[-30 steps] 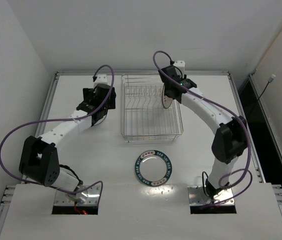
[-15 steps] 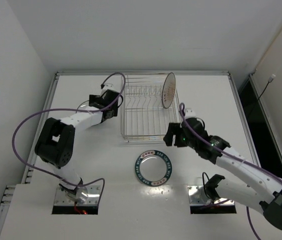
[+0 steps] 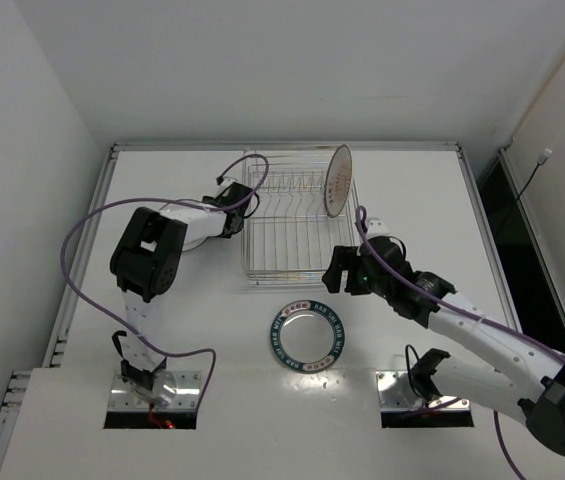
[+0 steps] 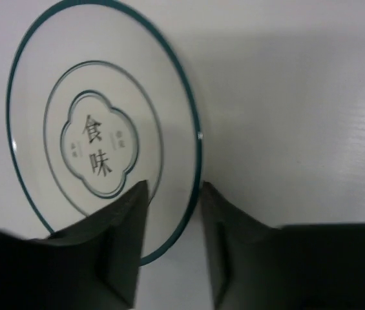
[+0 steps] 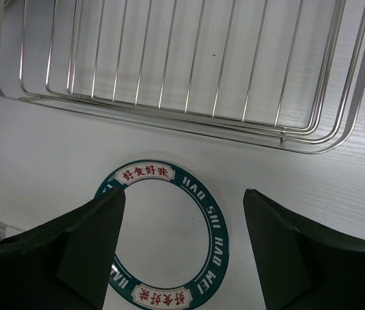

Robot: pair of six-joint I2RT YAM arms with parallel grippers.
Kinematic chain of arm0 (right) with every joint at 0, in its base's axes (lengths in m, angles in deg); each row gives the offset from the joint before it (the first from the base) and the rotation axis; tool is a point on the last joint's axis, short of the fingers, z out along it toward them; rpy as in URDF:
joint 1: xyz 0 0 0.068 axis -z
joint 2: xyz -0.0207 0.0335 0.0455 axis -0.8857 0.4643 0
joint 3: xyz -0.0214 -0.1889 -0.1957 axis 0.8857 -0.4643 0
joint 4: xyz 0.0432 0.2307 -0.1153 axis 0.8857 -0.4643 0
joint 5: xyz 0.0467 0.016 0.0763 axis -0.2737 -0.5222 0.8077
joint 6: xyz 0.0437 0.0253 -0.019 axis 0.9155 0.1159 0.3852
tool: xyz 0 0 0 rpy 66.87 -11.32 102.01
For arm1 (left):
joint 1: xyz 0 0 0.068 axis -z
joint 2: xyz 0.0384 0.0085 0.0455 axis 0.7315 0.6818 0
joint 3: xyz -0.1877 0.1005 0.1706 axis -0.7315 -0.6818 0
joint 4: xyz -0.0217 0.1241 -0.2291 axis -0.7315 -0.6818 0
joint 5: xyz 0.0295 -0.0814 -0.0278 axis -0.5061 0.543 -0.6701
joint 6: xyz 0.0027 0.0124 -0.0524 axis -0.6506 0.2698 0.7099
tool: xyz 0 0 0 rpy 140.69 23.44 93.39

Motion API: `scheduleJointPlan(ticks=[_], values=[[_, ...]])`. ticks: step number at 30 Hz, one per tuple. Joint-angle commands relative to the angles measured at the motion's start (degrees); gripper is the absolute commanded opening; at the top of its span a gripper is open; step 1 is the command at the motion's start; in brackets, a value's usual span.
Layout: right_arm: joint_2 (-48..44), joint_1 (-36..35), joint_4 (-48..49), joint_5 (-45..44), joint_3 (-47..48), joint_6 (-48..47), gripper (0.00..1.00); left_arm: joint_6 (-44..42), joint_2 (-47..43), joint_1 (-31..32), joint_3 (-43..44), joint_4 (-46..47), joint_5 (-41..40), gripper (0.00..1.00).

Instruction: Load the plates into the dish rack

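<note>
Got the striped plate standing on edge in the far-right corner of the dish rack. Got the teal-rimmed plate lying flat on the table just in front of the rack, w/ the right gripper hovering over its far edge, fingers spread wide, holding nothing. Seeing the whitish plate under the left gripper, next to the rack's left side: one finger inside the rim, one outside, narrow gap btwn. Can't tell if actually clamped tho.
</note>
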Motion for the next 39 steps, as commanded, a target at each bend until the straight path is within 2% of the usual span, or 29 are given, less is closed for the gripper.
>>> scheduleJointPlan(ticks=[1,3,4,6,9,14,15,17,19,22,24,27,28,31,34,35,37,39], values=[[2.1,0.7,3.1,1.6,1.8,-0.6,0.71,-0.4,5.1,-0.4,1.2,-3.4,-1.2,0.31],[3.3,0.7,3.1,2.4,1.8,-0.6,0.71,-0.4,6.8,-0.4,1.9,-4.3,-1.2,0.21],[3.3,1.3,3.1,2.4,1.8,-0.6,0.71,-0.4,6.8,-0.4,2.5,-4.9,-1.7,0.01],[3.3,1.3,3.8,2.9,1.8,-0.6,0.72,1.3,7.7,-0.4,3.2,-5.9,-4.4,0.0],[3.3,1.8,4.3,2.9,1.3,-0.6,0.72,3.8,3.1,-0.4,3.3,-6.5,-9.4,0.0],[3.8,3.8,5.4,5.1,0.5,-0.6,0.72,5.3,-12.6,1.1,4.1,-5.8,-13.1,0.0],[3.2,3.8,6.2,6.8,-0.7,0.0,0.72,4.7,-17.9,1.9,5.2,-4.3,-13.1,0.0],[1.5,5.8,9.5,9.7,-3.8,0.7,0.74,2.0,-22.4,4.8,8.0,-1.7,-12.4,0.0],[-4.5,7.1,12.6,11.0,-6.8,1.4,0.74,-2.0,-27.3,8.6,11.4,4.8,-11.4,0.0],[-14.0,9.4,15.7,11.0,-13.5,3.7,0.75,-3.6,-28.7,12.1,17.2,11.9,-5.0,0.0],[-16.9,11.2,15.7,11.0,-14.8,4.4,0.75,-1.5,-29.2,12.2,17.8,19.1,5.5,0.0],[-17.6,13.2,15.2,12.0,-14.8,4.4,0.75,7.3,-29.2,11.0,15.9,30.0,18.7,0.0],[-17.0,13.2,15.2,13.0,-14.8,4.4,0.75,12.7,-27.7,10.5,15.9,32.2,24.0,0.0],[-16.3,14.6,15.2,14.6,-14.8,4.4,0.75,23.0,-25.1,9.2,15.3,40.6,29.0,0.0],[-16.3,16.0,15.7,16.0,-15.4,4.4,0.75,30.5,-22.0,7.9,11.1,50.9,33.5,0.0],[-16.3,16.7,15.7,16.7,-15.9,3.8,0.75,36.1,-21.3,7.4,8.1,54.1,35.6,0.0],[-16.3,18.1,15.7,18.1,-15.9,3.8,0.75,43.5,-18.5,6.6,5.6,62.0,36.9,0.0],[-16.3,19.6,15.7,19.1,-15.9,3.3,0.75,47.0,-16.8,6.6,2.7,66.1,37.5,0.0]])
